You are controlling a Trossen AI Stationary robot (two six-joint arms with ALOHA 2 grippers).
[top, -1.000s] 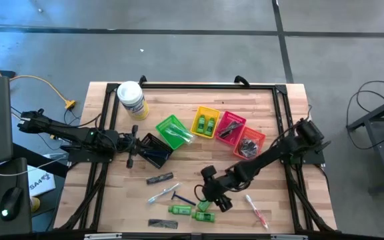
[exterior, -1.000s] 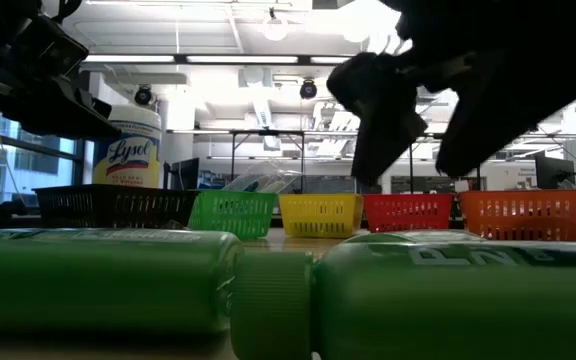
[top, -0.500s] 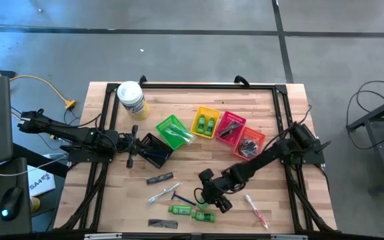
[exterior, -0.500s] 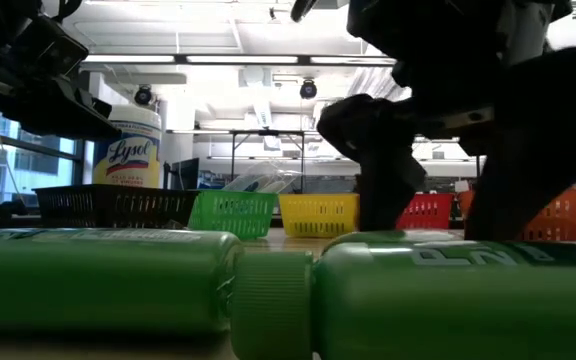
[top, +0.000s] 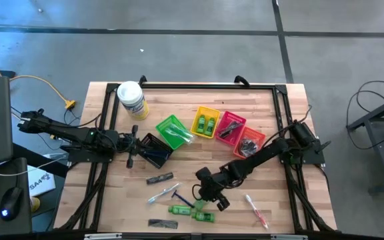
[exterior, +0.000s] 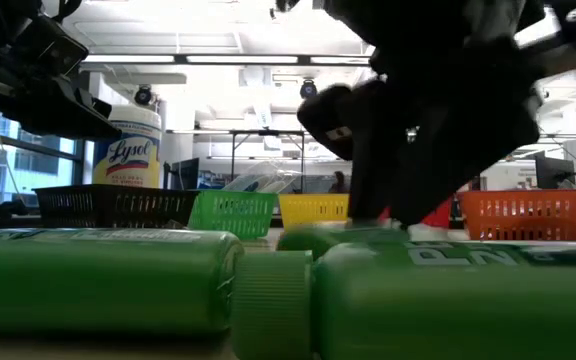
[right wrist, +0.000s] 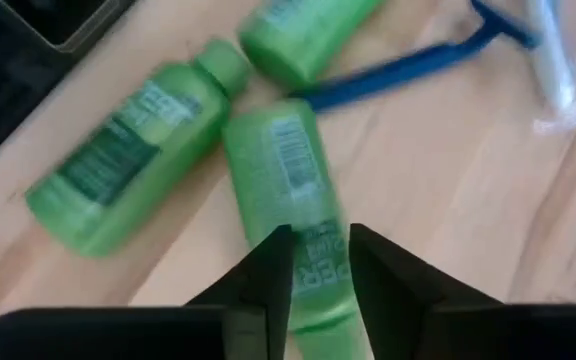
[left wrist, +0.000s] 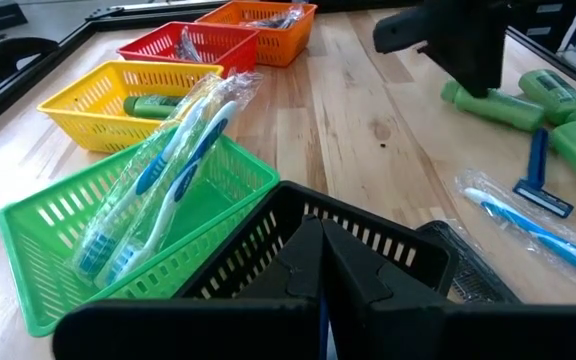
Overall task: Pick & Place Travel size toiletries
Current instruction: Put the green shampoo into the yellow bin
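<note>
Two dark robot arms work over a pale wooden surface (top: 199,157) edged with a black frame. The right claw (top: 209,198) is down low near the front of the surface, among a cluster of small bright green plastic bottles (top: 192,212). In the right wrist view its two dark fingers (right wrist: 268,275) stand narrowly apart on either side of one green bottle (right wrist: 293,215) that lies flat on the wood; whether they press on it cannot be told. Two more green bottles (right wrist: 128,160) lie just beside it, and a blue-handled razor (right wrist: 398,70) lies across the wood near their caps.

The left claw (top: 133,142) waits at the left side, fingers (left wrist: 318,265) closed together, right at a black plastic mesh basket (top: 155,151).

Five small baskets sit in a rough row: the black one, a green basket (top: 173,132) holding clear-wrapped toothbrushes (left wrist: 163,170), a yellow basket (top: 205,122) holding two green bottles, a red basket (top: 230,127) with dark items, and an orange basket (top: 249,143) with dark bundles.

Loose on the wood lie a dark scrunched bundle (top: 159,178), a clear-wrapped toothbrush (top: 160,195), a flat black comb (top: 162,223), and a red-and-white wrapped toothbrush (top: 256,210) toward the right.

A large white-lidded tub with a yellow label (top: 131,99) stands at the back left corner.
</note>
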